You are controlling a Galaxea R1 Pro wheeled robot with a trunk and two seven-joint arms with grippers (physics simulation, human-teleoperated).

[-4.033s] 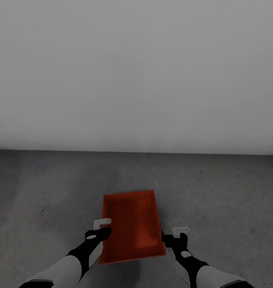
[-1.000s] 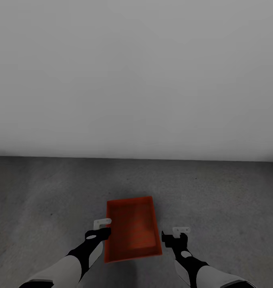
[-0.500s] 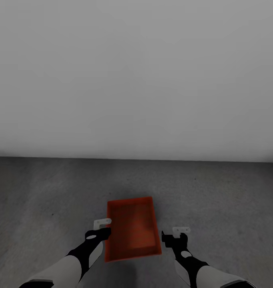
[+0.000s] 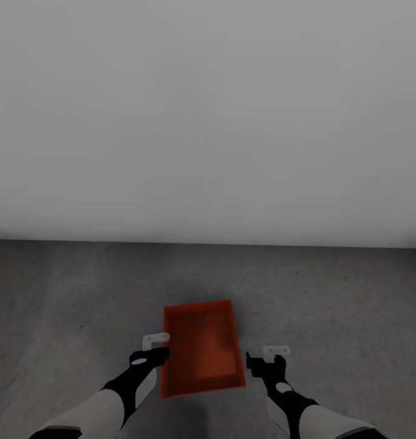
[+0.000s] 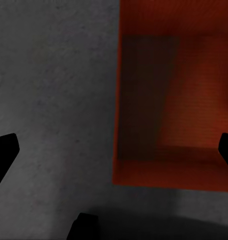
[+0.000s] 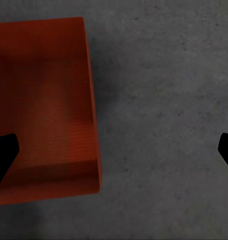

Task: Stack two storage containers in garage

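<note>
While both sets of jaws stand wide and hold nothing, the left gripper [image 4: 154, 344] hangs at the storage container's [image 4: 202, 349] nine o'clock side and the right gripper [image 4: 274, 358] at three o'clock, apart from it. That orange-red container lies flat on the floor [image 4: 342, 305], the wall [image 4: 208, 122] at twelve o'clock.

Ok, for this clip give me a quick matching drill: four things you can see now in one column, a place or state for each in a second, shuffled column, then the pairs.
Things:
1. bin
2. wall
3. left pincer
4. right pincer

Places or states:
A. open, over the floor beside the bin's right wall
B. plain pale grey, rising behind the floor
C. orange-red, empty, lying flat on the floor
D. open, straddling the bin's left wall

Pairs: 1-C, 2-B, 3-D, 4-A
</note>
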